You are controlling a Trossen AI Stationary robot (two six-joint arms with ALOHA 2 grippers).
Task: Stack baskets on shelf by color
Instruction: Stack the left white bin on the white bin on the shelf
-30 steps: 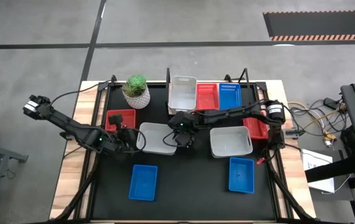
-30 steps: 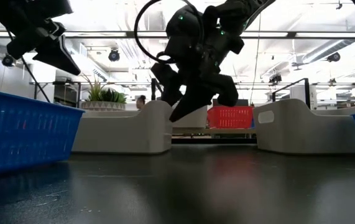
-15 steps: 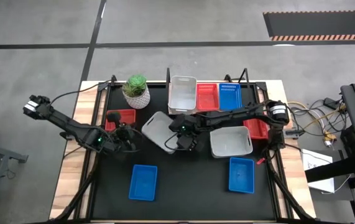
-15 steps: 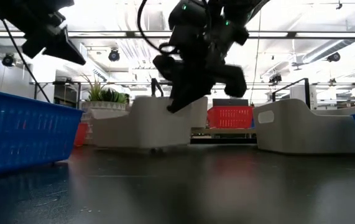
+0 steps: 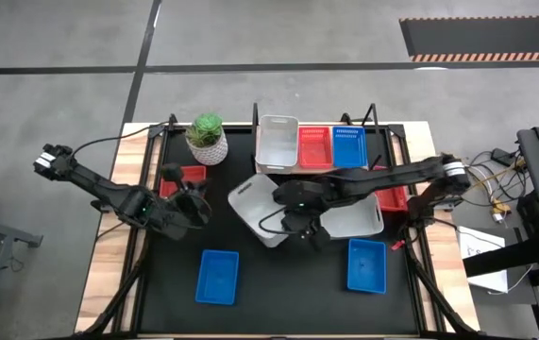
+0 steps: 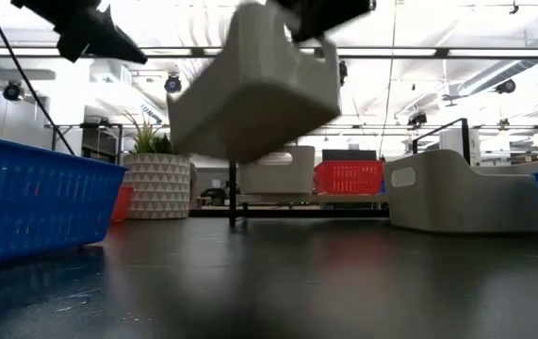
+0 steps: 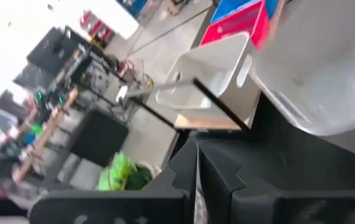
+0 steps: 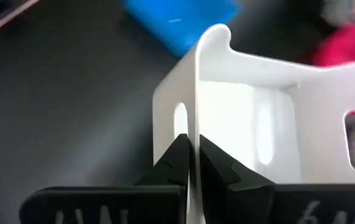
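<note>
Grey concrete floor (image 5: 269, 38) with dark stripes, ceiling lights (image 6: 172, 83).

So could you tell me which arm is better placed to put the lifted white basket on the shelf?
The right one. Its pincer is clamped on the wall of the white basket, held tilted above the table, while the left pincer is empty beside a red basket.

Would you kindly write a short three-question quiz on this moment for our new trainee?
1. True or false: the right claw grips a white-grey basket by its wall, off the table.
2. Which basket colours already sit on the shelf? A) white-grey, red, blue B) red only C) blue only
3. Fill in: the left claw hangs beside a ___ basket.

Key: 1 true; 2 A; 3 red.
</note>
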